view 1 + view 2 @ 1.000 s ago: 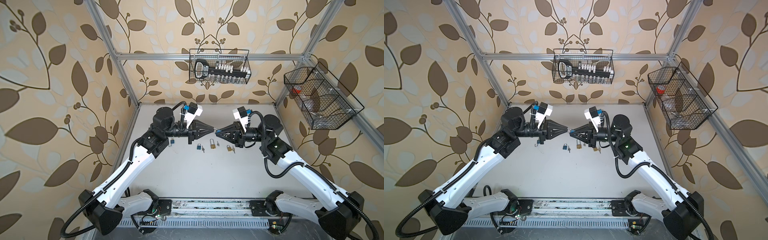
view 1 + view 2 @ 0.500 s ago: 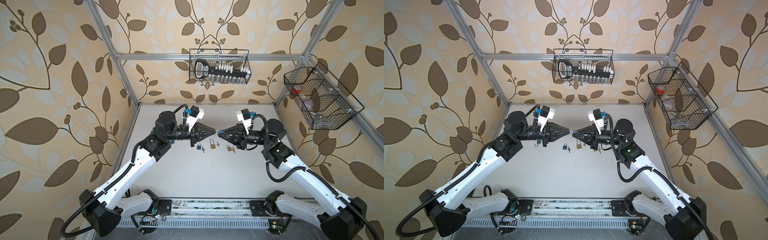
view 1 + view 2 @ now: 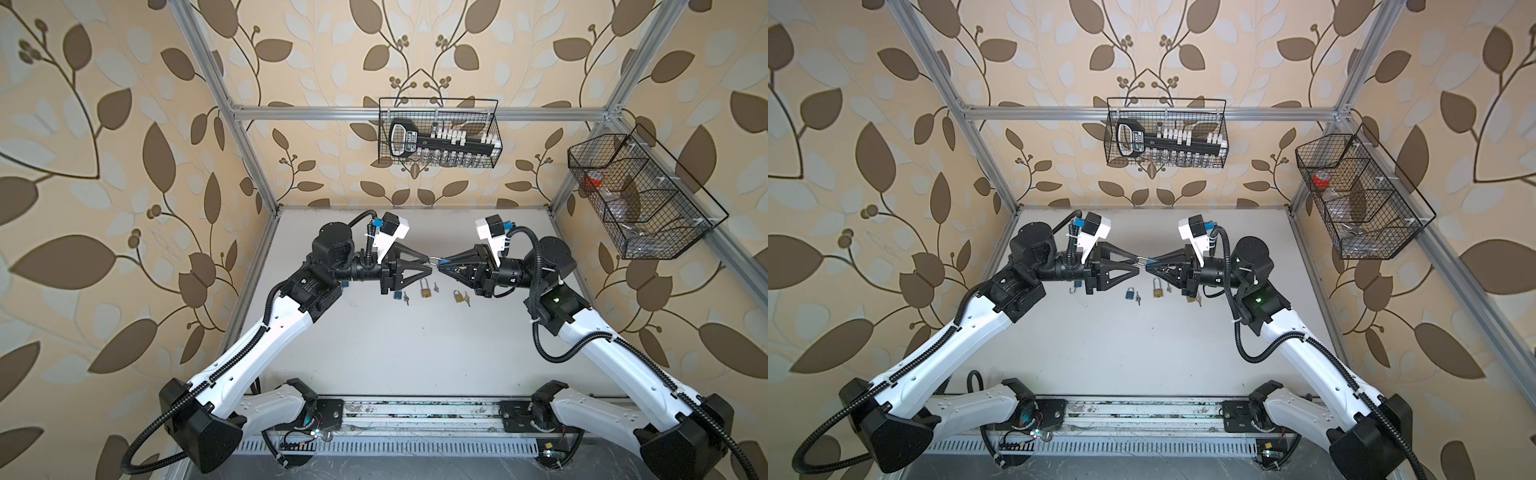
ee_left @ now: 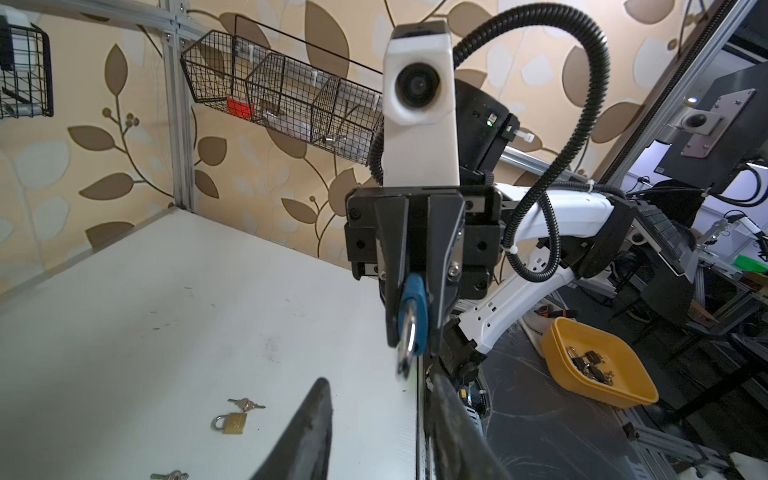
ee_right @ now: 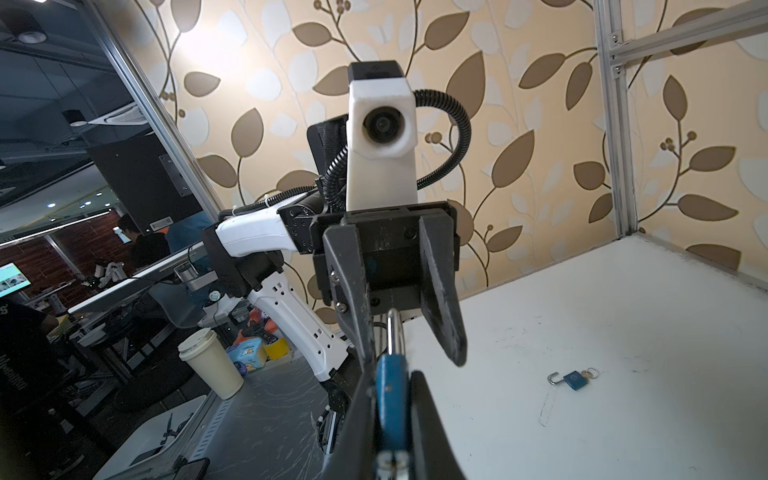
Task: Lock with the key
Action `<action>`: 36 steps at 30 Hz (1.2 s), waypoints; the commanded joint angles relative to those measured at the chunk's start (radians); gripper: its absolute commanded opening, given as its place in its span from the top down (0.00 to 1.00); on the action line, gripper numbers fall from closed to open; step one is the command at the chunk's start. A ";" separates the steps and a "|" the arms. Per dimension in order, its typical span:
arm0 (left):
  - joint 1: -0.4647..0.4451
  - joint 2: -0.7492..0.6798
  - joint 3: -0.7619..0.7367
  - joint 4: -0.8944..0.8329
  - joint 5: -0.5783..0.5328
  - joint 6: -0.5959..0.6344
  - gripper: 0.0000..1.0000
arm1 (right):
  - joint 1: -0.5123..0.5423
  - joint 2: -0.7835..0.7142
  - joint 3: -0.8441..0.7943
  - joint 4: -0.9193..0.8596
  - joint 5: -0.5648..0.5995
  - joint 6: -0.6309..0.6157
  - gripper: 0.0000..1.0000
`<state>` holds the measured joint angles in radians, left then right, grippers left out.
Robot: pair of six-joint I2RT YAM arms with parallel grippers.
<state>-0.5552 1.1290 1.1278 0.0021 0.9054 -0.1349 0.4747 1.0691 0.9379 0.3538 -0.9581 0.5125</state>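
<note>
We are seeing right fingers clamping the blue padlock above the worktop, left fingers apart around its shackle; a yellow tub holding dark padlocks; key eluding us.

We see beige wallpaper with brown leaves on every wall, framed by aluminium rails. A black wire basket hangs on the back wall, and a second basket on the side wall. The white surface is scuffed. Beyond the frame lies a dim office with ceiling spotlights.
</note>
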 commanded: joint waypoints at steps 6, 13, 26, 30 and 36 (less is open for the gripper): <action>0.003 -0.023 0.023 0.012 0.008 0.018 0.54 | -0.004 0.016 0.061 -0.105 -0.053 -0.071 1.00; 0.004 -0.012 0.030 0.018 0.028 0.015 0.63 | 0.000 0.038 0.070 -0.134 -0.070 -0.079 1.00; 0.003 -0.024 -0.058 0.229 -0.014 -0.162 1.00 | -0.002 -0.008 0.010 0.059 -0.007 0.020 0.74; 0.003 -0.035 -0.132 0.437 -0.056 -0.313 1.00 | -0.001 -0.037 -0.037 0.151 0.070 0.070 0.53; 0.004 -0.047 -0.149 0.474 -0.046 -0.338 1.00 | -0.002 -0.029 -0.048 0.163 0.087 0.092 0.51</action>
<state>-0.5556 1.1187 0.9760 0.3550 0.8776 -0.4244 0.4744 1.0416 0.9028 0.4606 -0.8886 0.5766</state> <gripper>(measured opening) 0.049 0.487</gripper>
